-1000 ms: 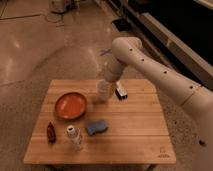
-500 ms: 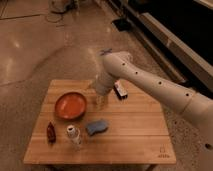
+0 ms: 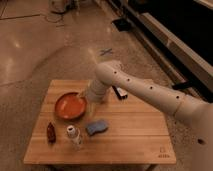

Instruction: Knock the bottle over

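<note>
dark bottle: small and red-brown, upright near the front left of the counter; not the one to tip.
bowl: orange and shallow, left of the middle, behind both bottles.
bottle: pale with a white cap, upright near the front edge, just right of the dark bottle and just left of the sponge; nothing touches it.
gripper: low at the bowl's right rim, behind the bottle and clearly apart from it; it is partly open.
sponge: blue, lying flat in front of the gripper.
black thing: small, lying toward the back, right of the wrist; i cannot tell what it is.
arm: white, reaching in from the right and bending down to the counter.
done: nothing of the knock itself; the bottle is on its base.
left: by my judgement, close the gap toward the front edge, then push the bottle high on its side until it tips.
</note>
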`<state>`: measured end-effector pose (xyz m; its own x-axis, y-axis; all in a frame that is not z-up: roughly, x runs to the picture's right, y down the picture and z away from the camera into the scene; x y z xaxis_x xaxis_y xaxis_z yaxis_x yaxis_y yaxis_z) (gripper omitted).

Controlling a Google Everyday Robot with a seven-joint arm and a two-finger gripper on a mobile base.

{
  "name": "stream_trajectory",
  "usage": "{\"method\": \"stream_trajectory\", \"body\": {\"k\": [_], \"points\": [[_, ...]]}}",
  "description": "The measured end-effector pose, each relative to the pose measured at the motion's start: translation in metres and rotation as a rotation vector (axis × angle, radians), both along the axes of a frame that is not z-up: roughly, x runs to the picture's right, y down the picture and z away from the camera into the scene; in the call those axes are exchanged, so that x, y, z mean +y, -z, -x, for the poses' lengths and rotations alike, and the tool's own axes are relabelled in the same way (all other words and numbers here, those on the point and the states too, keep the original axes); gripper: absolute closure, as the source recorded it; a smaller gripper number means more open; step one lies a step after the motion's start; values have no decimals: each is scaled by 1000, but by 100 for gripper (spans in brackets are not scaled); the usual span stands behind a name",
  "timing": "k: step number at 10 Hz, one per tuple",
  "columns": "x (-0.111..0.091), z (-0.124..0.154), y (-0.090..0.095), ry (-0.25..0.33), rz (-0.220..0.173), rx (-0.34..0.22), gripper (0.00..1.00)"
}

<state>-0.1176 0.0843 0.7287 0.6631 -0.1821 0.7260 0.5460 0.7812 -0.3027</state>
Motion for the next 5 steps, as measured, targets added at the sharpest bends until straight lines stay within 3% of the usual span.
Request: {"method": "stream_trajectory", "body": {"k": [5], "points": [[35,36,13,19,36,-61,25]]}}
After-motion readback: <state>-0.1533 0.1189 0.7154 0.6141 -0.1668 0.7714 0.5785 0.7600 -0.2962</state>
